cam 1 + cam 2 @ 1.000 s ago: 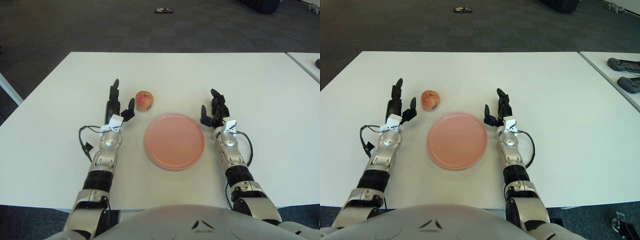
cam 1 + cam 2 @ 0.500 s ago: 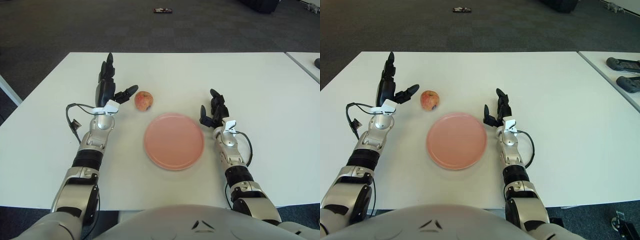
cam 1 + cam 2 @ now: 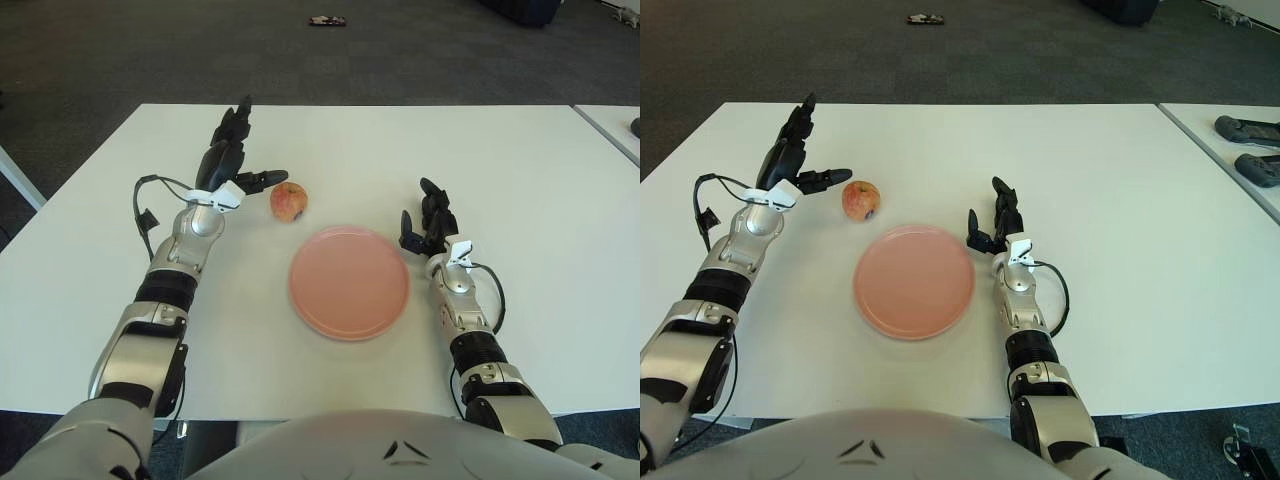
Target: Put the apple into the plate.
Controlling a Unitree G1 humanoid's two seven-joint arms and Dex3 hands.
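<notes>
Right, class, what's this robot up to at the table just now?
The robot's left hand is open beside the apple, on its left, thumb pointing toward it but not gripping it. The apple sits on the white table, just beyond the pink plate, which holds nothing. The right hand shows to the right of the plate, not at work. The apple has not been picked up.

The smooth, matt white table top carries a round pink plate of dull, plastic-looking finish and a small red-yellow apple with a faintly waxy skin (mottled), while both forearms show brushed silvery metal ending in matt black plastic fingers.
</notes>
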